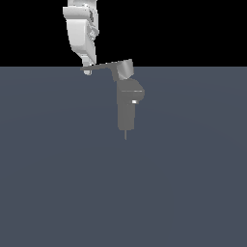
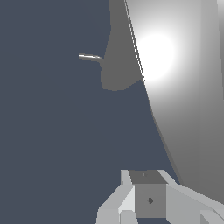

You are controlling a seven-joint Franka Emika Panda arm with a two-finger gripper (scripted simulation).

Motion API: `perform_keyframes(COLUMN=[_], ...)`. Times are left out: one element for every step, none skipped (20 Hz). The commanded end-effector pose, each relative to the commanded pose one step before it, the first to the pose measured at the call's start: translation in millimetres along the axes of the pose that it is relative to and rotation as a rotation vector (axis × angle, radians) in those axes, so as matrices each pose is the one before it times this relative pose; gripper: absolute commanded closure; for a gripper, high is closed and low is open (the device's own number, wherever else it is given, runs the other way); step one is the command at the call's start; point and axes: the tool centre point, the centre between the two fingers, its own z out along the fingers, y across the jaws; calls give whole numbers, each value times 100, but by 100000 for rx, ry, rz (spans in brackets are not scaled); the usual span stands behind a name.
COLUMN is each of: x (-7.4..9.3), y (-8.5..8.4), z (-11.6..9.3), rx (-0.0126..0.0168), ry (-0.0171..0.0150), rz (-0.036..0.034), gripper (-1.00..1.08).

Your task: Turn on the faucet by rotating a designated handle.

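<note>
The faucet [image 1: 126,108] is a small upright grey column with a rounded bulge, a white spot and a thin pin below. Its handle [image 1: 101,66] is a thin flat lever running from the blocky hub [image 1: 123,69] toward the exterior view's left. My white gripper [image 1: 87,68] comes down from above and its tip sits at the lever's pointed end, touching or nearly touching it. In the wrist view the handle [image 2: 175,87] fills one side as a broad bright grey surface, with the faucet [image 2: 116,57] and its pin behind it. One of my fingers [image 2: 148,199] shows close to that surface. The jaw gap is not visible.
The faucet stands on a plain dark blue-grey floor [image 1: 58,183] that spreads out on all sides. Above the horizon the background is black. No other objects show.
</note>
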Motion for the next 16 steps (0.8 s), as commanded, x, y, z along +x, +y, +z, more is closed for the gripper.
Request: perform_keyframes(x=[171,-10,22,-11,-11,-11,-11,-11,-11,-11,-11,-11,-12,-12,-12,-12], y=[870,271,281,275,277,279,281,283,285,287,288,290,292,294,296,298], z=[-29,1,-17,1,0,0,0,0,0,0,0,0,-1,-1,-1,-1], rx=[-439,0,33,0,0,0,0,0,0,0,0,0,0,0,0,0], ry=[108,0,0,0,0,0,0,0,0,0,0,0,0,0,0,0], rz=[281,0,61,0,0,0,0,0,0,0,0,0,0,0,0,0], gripper=[108,108,108,108,108,108,108,108,108,108,108,108,108,108,108,108])
